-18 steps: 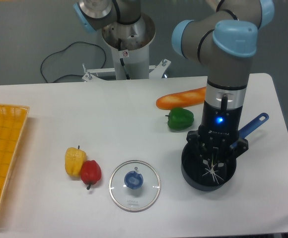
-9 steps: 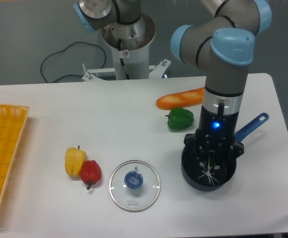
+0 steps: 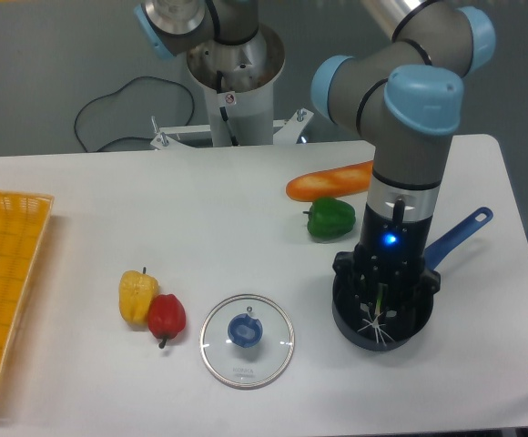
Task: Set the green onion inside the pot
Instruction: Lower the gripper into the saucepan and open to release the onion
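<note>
Near the right edge of the table (image 3: 246, 196), toward the front, the UR5e arm (image 3: 416, 118) reaches down over the pot (image 3: 348, 317) at a tilt, wrist down, a blue light lit on its wrist. The gripper (image 3: 380, 299) is well above the pot's mouth, inside the rim line as seen from this camera. The green onion (image 3: 379, 305) hangs upright between the fingers, a thin green stalk with the white rooted end splayed at the bottom above the pot. Fingers appear clamped on the stalk, though the dark fingers against the dark pot make the contact hard to read. The pot's blue handle (image 3: 462, 232) points toward the right edge and back.

At the left edge lies a yellow basket (image 3: 0, 273), partly out of frame. A baguette (image 3: 330, 182) lies toward the back, right of centre, with 1 green bell pepper (image 3: 330, 218) just in front of it, near the pot but apart from it. A round glass lid (image 3: 247, 340) with a blue knob lies flat near the front edge, centre. Left of the lid, 1 yellow pepper (image 3: 137, 295) and 1 red pepper (image 3: 167, 316) lie touching.
</note>
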Controlling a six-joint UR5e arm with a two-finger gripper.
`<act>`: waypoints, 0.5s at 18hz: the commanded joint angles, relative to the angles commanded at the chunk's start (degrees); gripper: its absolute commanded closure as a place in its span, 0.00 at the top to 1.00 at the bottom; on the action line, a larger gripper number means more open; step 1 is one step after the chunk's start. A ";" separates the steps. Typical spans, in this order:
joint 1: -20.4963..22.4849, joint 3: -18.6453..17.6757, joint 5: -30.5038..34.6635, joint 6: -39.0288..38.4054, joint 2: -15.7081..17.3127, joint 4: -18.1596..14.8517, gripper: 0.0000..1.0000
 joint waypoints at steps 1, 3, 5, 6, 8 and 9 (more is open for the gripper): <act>0.00 0.00 0.00 0.18 0.00 0.00 0.16; 0.00 0.00 0.17 0.18 -0.26 0.00 0.17; 0.00 0.00 0.26 1.49 -0.26 0.09 0.18; 0.00 -0.09 0.26 2.10 -0.35 0.00 0.19; -0.09 -0.18 0.26 2.20 -0.44 0.00 0.19; -0.09 -0.26 0.26 2.29 -0.61 0.00 0.19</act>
